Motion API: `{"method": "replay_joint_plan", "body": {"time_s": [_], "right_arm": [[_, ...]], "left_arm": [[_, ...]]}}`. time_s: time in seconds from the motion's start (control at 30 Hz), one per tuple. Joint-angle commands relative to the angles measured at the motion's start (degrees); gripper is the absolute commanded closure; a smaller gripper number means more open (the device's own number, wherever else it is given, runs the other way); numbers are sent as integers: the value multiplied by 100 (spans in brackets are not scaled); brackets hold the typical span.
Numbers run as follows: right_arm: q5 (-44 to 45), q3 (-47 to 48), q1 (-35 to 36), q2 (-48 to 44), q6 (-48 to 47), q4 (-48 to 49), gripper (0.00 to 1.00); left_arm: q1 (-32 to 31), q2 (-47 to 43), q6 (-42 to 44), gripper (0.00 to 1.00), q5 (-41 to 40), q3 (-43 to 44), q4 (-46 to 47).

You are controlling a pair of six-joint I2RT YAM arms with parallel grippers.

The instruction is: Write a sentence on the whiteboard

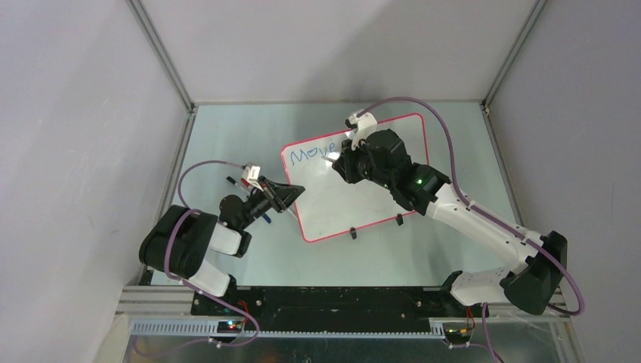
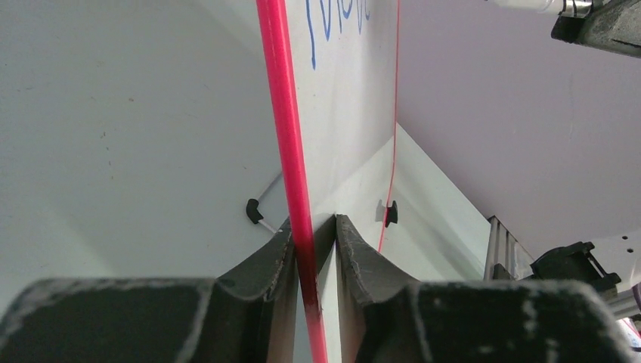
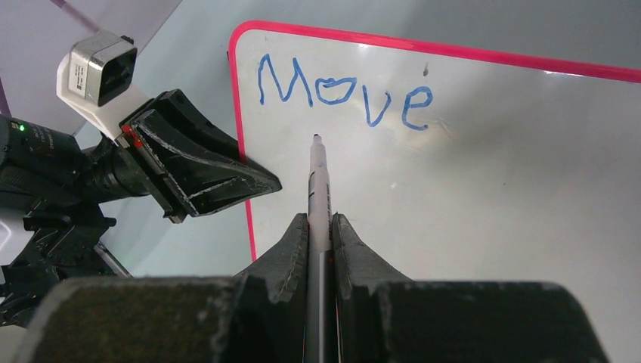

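Observation:
The whiteboard (image 1: 355, 193) stands at a slant on the table, white with a red-pink frame. Of the sentence, only the blue word "Move" (image 3: 344, 94) shows, at the board's top left (image 1: 314, 153). My left gripper (image 2: 314, 227) straddles the board's left edge, its fingers closed on the red frame (image 2: 283, 113), one on each side. My right gripper (image 3: 320, 219) is shut on a marker (image 3: 317, 181) above the board. The marker's tip (image 3: 315, 138) points just below the word. I cannot tell whether it touches the surface.
Two black clip feet (image 1: 352, 234) (image 1: 399, 221) sit on the board's near edge. Loose pens (image 1: 240, 184) lie on the table left of my left gripper (image 1: 296, 193). Enclosure walls and metal posts ring the table.

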Motion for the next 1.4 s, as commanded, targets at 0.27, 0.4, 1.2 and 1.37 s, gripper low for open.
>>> {"method": "replay_joint_plan", "body": {"time_s": [0.27, 0.4, 1.2, 1.37], "right_arm": [[431, 369, 144, 184, -253, -172, 100], [680, 458, 286, 290, -309, -283, 100], [1280, 899, 385, 750, -457, -900, 100], [1123, 903, 402, 872, -460, -937, 100]], "left_arm": [[-64, 1, 219, 79, 55, 115, 290], [-69, -12, 221, 80, 52, 115, 292], [-67, -30, 213, 60, 14, 108, 281], [-65, -12, 204, 68, 42, 136, 273]]}}
